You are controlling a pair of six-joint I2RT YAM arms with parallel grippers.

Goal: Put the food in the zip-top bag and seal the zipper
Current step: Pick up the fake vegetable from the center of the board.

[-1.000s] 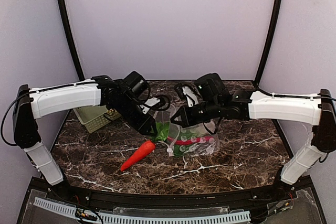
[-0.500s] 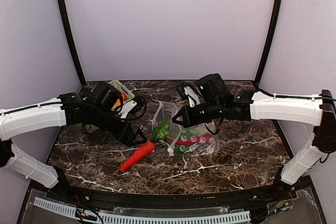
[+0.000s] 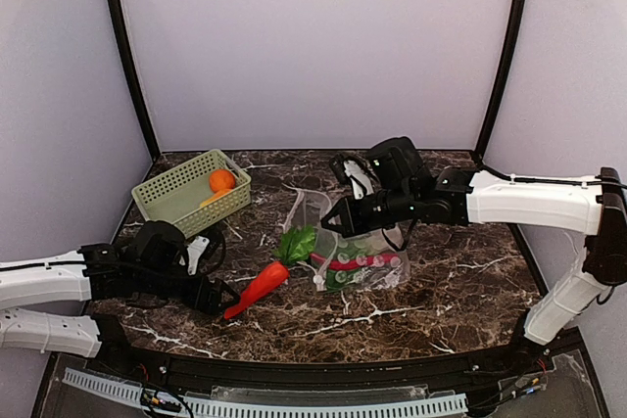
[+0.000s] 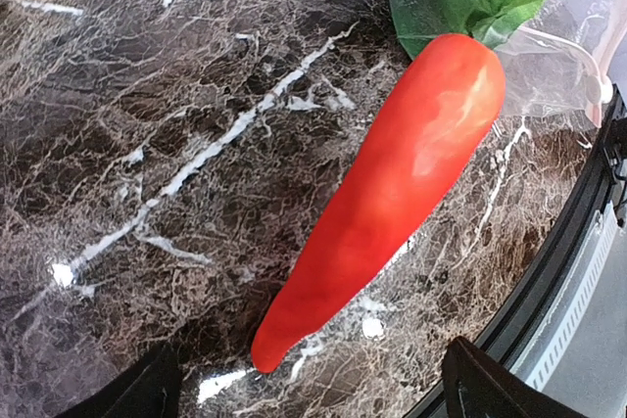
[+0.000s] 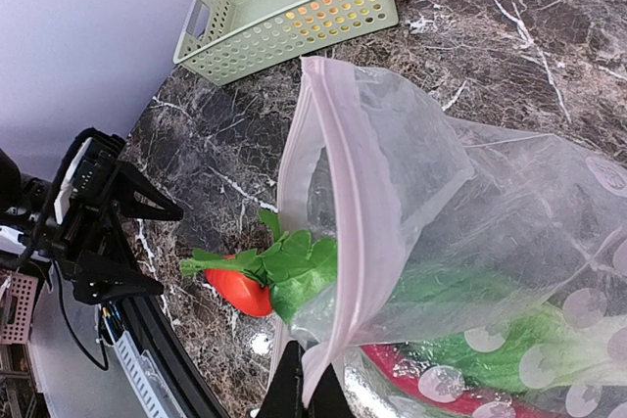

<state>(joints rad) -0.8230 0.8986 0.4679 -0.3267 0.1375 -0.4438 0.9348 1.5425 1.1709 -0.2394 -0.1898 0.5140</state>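
Tip of toy carrot (image 3: 257,290) faces the left gripper (image 3: 217,299); its leaves meet the bag mouth.
The toy carrot lies on the bench (image 3: 441,301) with its long axis diagonal. The pointed end is near-left, just ahead of the left gripper, whose jaws stand wide apart and empty. The leafy end is far-right, touching the open zip-top bag (image 3: 367,261). The right gripper (image 3: 338,225) is clenched on the bag's rim, propping it up. Of the 2 arms the left is nearer, so a grasp across the axis looks apt.
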